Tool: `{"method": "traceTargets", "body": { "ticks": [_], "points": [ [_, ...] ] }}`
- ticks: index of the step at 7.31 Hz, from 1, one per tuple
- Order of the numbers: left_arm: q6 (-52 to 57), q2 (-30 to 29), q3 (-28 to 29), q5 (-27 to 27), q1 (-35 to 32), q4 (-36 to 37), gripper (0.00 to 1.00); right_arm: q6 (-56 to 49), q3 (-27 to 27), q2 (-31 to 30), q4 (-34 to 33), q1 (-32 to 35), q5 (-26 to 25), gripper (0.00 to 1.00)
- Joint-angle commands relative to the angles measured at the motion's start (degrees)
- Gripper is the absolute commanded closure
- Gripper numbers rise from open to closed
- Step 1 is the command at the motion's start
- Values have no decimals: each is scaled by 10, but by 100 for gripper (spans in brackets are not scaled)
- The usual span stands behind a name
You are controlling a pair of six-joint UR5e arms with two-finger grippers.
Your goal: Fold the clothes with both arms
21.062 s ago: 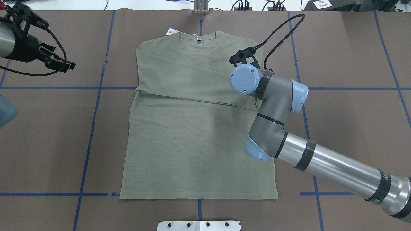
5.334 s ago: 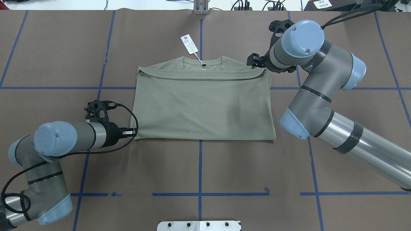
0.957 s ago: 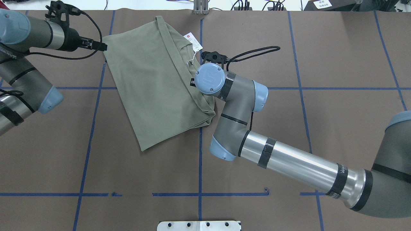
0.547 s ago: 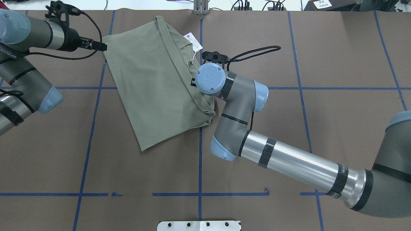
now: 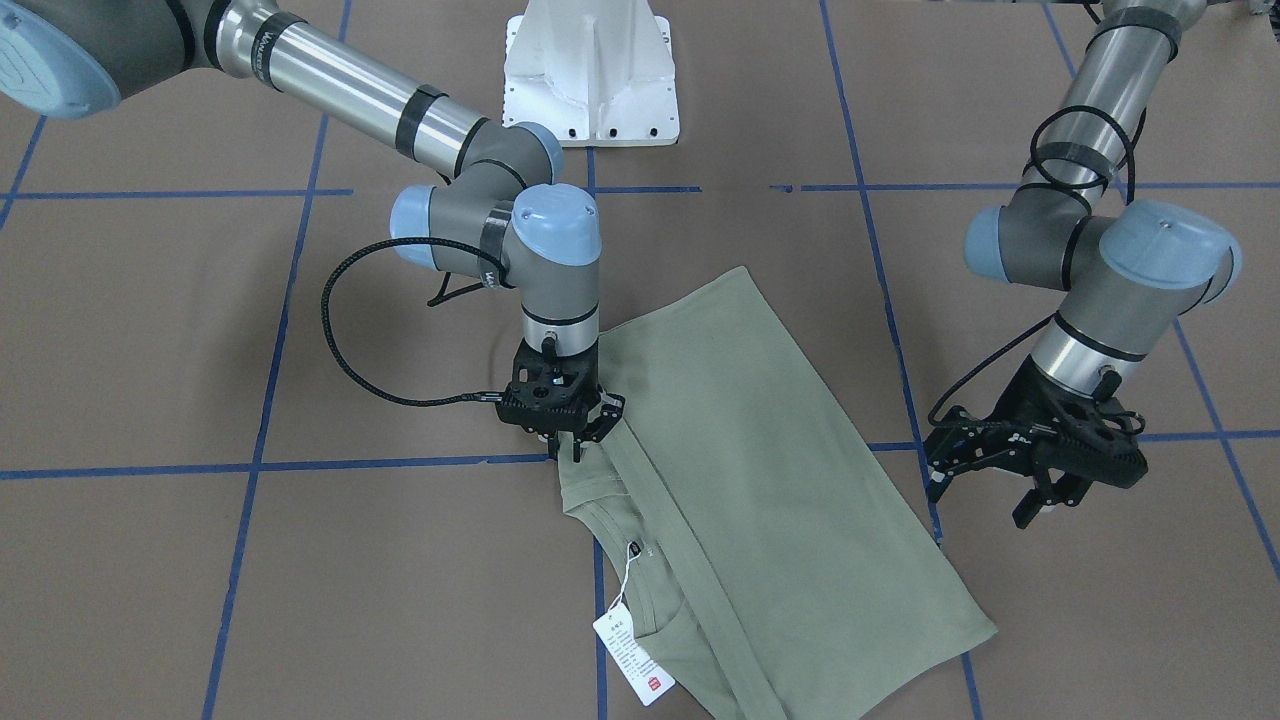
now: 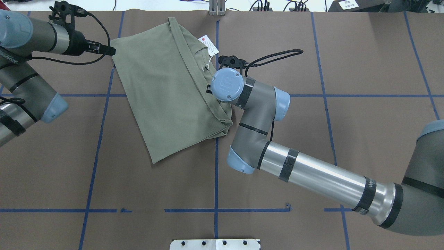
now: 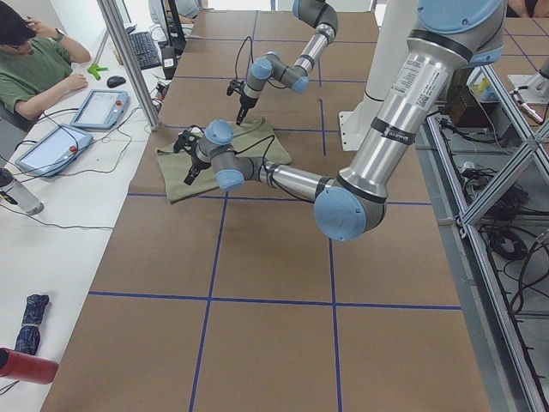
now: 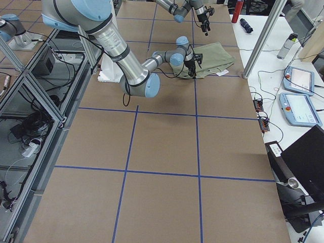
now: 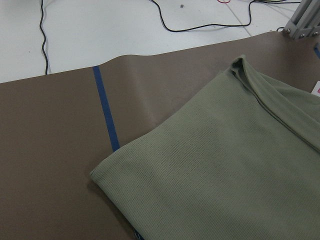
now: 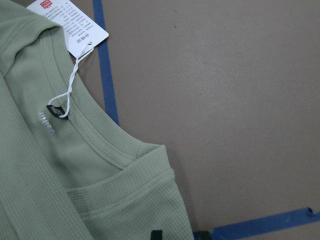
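Your right gripper [image 5: 566, 447] touches the shirt [image 5: 760, 470] at its edge, grip untellable, left gripper [image 5: 985, 498] hangs spread; mid-fold, you probably need both corners pinched next.

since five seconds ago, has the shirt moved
Yes. The shirt straddled the centre blue tape line squarely; now it lies skewed, almost wholly to that line's left and nearer the far edge.

The shirt [image 6: 166, 93] lies between left end effector [image 5: 985, 490] and right end effector [image 5: 578, 440].
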Motion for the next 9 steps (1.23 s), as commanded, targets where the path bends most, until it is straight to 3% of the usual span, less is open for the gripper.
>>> {"method": "traceTargets", "body": {
  "ticks": [1,2,5,6,8,9],
  "points": [
    [1,0,-1,0,0,-1,0,0,0,0,0,0,-1,88],
    [1,0,0,0,0,-1,0,0,0,-1,0,0,-8,100],
    [1,0,-3,-1,0,-1,0,-4,29,0,-24,1,-17,100],
    [1,0,-3,0,0,-1,0,-3,74,-20,-41,1,-16,100],
    [1,1,-4,-1,0,0,0,-1,209,-119,-49,-11,-21,100],
    [1,1,-4,-1,0,0,0,-1,234,-140,-58,-16,-22,100]
  ]
}}
